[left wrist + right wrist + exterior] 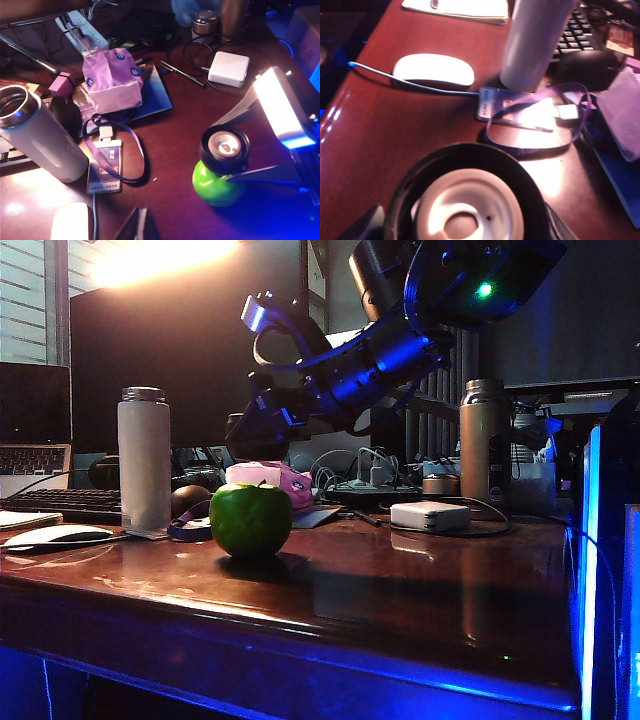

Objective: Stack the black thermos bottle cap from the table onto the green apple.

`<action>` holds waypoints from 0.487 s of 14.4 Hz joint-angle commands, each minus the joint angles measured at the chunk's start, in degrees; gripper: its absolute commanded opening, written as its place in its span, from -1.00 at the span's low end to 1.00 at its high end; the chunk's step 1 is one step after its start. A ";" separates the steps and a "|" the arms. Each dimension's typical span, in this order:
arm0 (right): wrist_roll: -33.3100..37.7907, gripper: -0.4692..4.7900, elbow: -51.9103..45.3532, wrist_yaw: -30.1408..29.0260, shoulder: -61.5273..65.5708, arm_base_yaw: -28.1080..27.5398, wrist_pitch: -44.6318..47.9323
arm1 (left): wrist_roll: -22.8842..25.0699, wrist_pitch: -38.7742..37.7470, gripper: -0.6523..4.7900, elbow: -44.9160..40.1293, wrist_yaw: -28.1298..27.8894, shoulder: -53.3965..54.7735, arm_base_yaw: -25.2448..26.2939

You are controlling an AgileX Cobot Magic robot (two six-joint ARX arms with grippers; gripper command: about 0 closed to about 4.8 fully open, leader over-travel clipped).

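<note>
The green apple (250, 520) sits on the reddish-brown table (400, 580) near its front edge. My right gripper (262, 430) reaches in from the upper right and is shut on the black thermos bottle cap (250, 445), holding it a little above the apple with a gap between them. In the left wrist view the cap (225, 147) shows its white inside facing up, over the apple (217, 187). The cap (465, 200) fills the near part of the right wrist view, between the dark fingers (367, 222). My left gripper (142, 227) hangs shut and empty over the table, apart from the apple.
A white thermos bottle (144, 460) stands left of the apple beside a badge on a purple lanyard (105, 165) and a white mouse (55, 535). Behind are a pink packet (112, 80), a white charger (430, 515), a metal bottle (483, 440) and a keyboard (60, 502).
</note>
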 commanded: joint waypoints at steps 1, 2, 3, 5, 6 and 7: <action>-0.15 0.37 0.33 -0.72 0.81 0.74 1.97 | -0.15 0.52 -0.77 0.26 0.44 -0.15 0.00; -0.17 0.37 0.33 -0.70 1.22 0.92 2.40 | -0.15 0.50 -0.77 0.26 0.44 -0.15 0.00; -0.17 0.37 0.33 -0.44 1.90 0.94 2.86 | -0.15 0.50 -0.77 0.26 0.44 -0.15 0.00; -0.17 0.37 0.33 2.38 2.56 0.90 2.54 | -0.15 0.46 -0.77 0.26 0.44 -0.15 0.00; -0.22 0.37 0.33 3.45 2.56 0.90 2.58 | -0.15 0.37 -0.77 0.26 0.44 -0.15 0.00; -0.22 0.37 0.33 3.48 2.56 0.90 2.58 | -0.15 0.35 -0.77 0.26 0.44 -0.15 0.00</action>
